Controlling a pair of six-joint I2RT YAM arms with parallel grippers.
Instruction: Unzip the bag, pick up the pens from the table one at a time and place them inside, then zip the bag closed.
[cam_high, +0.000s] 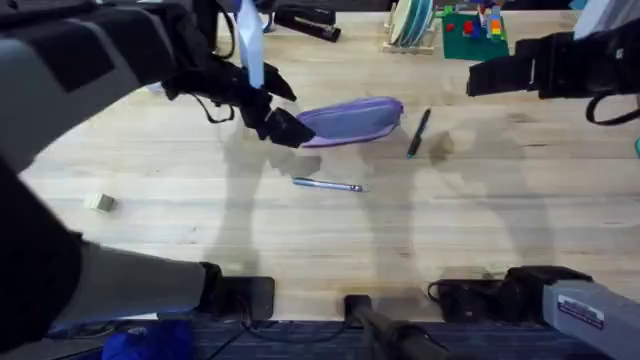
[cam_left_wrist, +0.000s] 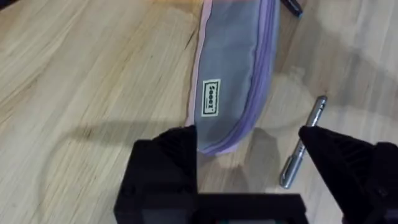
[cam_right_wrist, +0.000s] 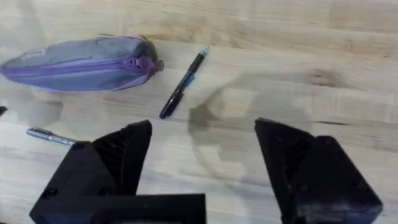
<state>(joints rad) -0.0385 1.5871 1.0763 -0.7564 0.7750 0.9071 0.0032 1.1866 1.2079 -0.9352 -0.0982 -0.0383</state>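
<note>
The lavender and grey bag (cam_high: 352, 120) lies zipped on the table (cam_high: 180, 200), its zipper (cam_right_wrist: 93, 64) running along its length. My left gripper (cam_high: 288, 112) is open at the bag's left end, and in the left wrist view its fingers (cam_left_wrist: 168, 168) straddle that end of the bag (cam_left_wrist: 233, 81). A silvery pen (cam_high: 328, 185) lies in front of the bag, and shows beside one finger as the silvery pen (cam_left_wrist: 303, 143). A black pen (cam_high: 418, 132) lies just right of the bag. My right gripper (cam_high: 478, 78) hovers open to the right of the black pen (cam_right_wrist: 182, 84).
Along the table's far edge are a black stapler-like object (cam_high: 310, 22), a rack of plates (cam_high: 410, 22) and a green brick plate (cam_high: 475, 30). A small pale block (cam_high: 98, 203) lies at the left. Bare wood extends in front of the pens.
</note>
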